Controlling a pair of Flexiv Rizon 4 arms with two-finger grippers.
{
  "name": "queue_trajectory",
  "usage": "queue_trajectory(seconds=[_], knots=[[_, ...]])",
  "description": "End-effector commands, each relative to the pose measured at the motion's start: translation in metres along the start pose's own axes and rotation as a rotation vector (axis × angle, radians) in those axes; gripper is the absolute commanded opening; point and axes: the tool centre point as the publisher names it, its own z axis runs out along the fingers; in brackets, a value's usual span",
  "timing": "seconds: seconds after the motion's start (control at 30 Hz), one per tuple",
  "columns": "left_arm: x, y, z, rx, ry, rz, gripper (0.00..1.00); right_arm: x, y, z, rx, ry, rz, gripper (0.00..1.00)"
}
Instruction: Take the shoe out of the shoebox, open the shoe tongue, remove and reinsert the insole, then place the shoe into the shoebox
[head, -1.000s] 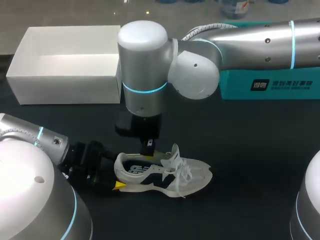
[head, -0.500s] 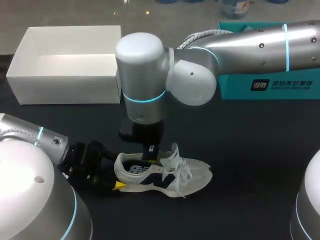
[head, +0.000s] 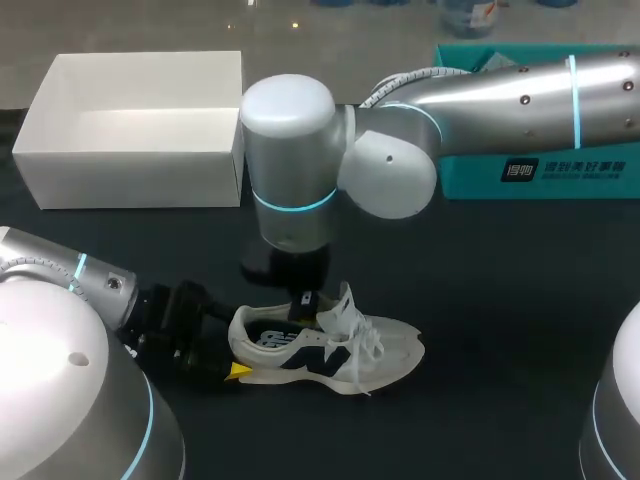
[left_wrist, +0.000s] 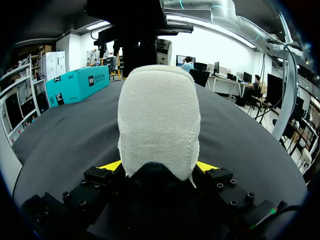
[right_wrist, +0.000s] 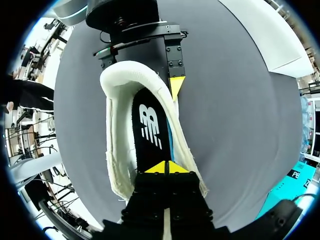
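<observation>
Shoe (head: 330, 350) heel clenched by left jaws (right jaws pinched together inside its opening).

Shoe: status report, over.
Left gripper shut on shoe heel. Right gripper shut, tips inside shoe at insole. Shoe outside shoebox, on table. Nothing blocking.

Right arm (head: 290, 170) blocks shoe (head: 385, 350) opening, shoebox (head: 130, 175) open-topped

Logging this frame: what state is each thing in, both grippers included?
shoe: out of the box, standing on its sole on the table.
insole: lying inside the shoe.
shoebox: open, nothing seen inside.
left gripper: shut on the shoe's heel, one finger on each side.
right gripper: fingers together, tips down in the shoe's opening at the insole.
</observation>
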Motion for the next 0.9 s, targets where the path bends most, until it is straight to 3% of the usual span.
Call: queue_trajectory(seconds=[0.03,0.07,0.1,0.23,0.63,0.9], knots=[[-0.004,0.014,0.011,-0.003,0.003,0.0,0.0,-0.002,0.0,0.004,-0.004,0.007,-0.001,0.0],[-0.004,0.014,0.011,-0.003,0.003,0.0,0.0,-0.001,0.0,0.004,-0.007,0.01,-0.002,0.11],[-0.004,0.014,0.011,-0.003,0.003,0.0,0.0,-0.001,0.0,0.005,-0.007,0.011,-0.003,0.29],[-0.004,0.014,0.011,-0.003,0.003,0.0,0.0,0.001,0.001,0.005,-0.009,0.014,-0.005,0.42],[-0.004,0.014,0.011,-0.003,0.003,0.0,0.0,0.005,0.011,0.024,-0.021,0.041,-0.011,0.46],[-0.004,0.014,0.011,-0.003,0.003,0.0,0.0,0.009,0.036,0.068,-0.049,0.107,-0.05,0.48]])
